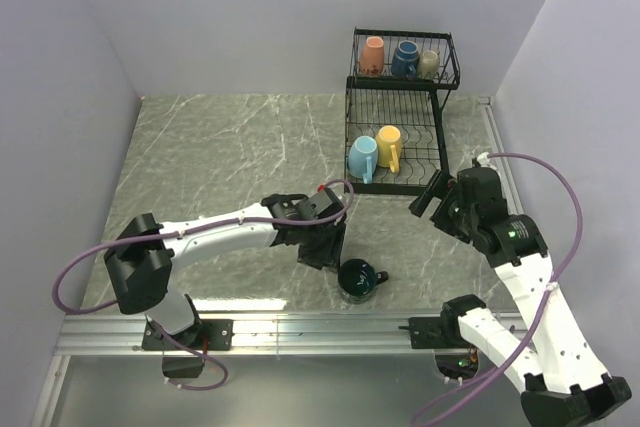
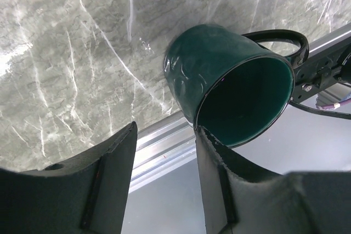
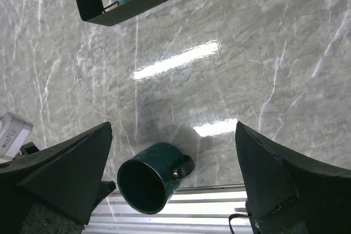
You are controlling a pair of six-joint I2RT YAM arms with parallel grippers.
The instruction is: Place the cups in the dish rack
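A dark teal green cup [image 1: 357, 278] stands upright near the table's front edge, mouth up, handle to the right. My left gripper [image 1: 325, 252] sits just left of it, open, with nothing between the fingers. In the left wrist view the cup [image 2: 219, 75] lies just beyond the gripper [image 2: 164, 132], its rim at the right fingertip [image 2: 204, 135]. My right gripper [image 1: 430, 197] hangs wide open by the dish rack [image 1: 392, 192]. From the right wrist the cup [image 3: 151, 176] shows below the empty gripper [image 3: 173, 125].
The rack's upper basket [image 1: 405, 84] holds orange-pink [image 1: 372, 55], navy [image 1: 404, 58] and olive-grey [image 1: 429, 63] cups. Light blue [image 1: 362, 157] and yellow [image 1: 390, 146] cups stand in the lower tray. An aluminium rail [image 1: 300, 322] runs along the table's front edge.
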